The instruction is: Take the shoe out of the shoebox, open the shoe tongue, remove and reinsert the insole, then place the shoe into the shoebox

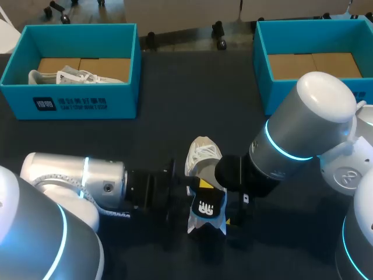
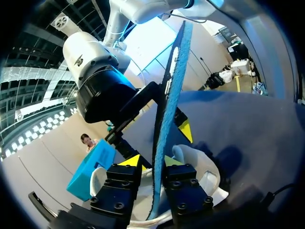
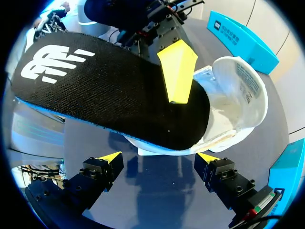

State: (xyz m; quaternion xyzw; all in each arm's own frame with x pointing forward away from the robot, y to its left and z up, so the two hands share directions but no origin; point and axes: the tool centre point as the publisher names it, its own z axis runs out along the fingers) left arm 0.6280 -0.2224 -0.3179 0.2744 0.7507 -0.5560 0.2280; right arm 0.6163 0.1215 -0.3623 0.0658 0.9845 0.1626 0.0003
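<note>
Insole (image 1: 207,209): wholly out of shoe (image 1: 201,154), clamped in left gripper (image 2: 152,161); right gripper (image 3: 158,157) spread apart. Insertion step, likely; next, push in.

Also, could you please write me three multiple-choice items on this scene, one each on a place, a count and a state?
1. Where does the second white shoe lie?
A. in the left shoebox
B. on the floor
C. in the right jaws

2. How many teal shoeboxes are in view?
A. one
B. two
C. three

3. How do the right jaws stand?
A. shut on the insole
B. shut on a lace
C. open

Answers:
1 A: the head view shows the shoe lying inside that box.
2 B: there is the left shoebox, and the right shoebox stands across from it.
3 C: in the right wrist view they stand wide apart, short of the insole. The left jaws pinch the insole above the worked shoe.
</note>
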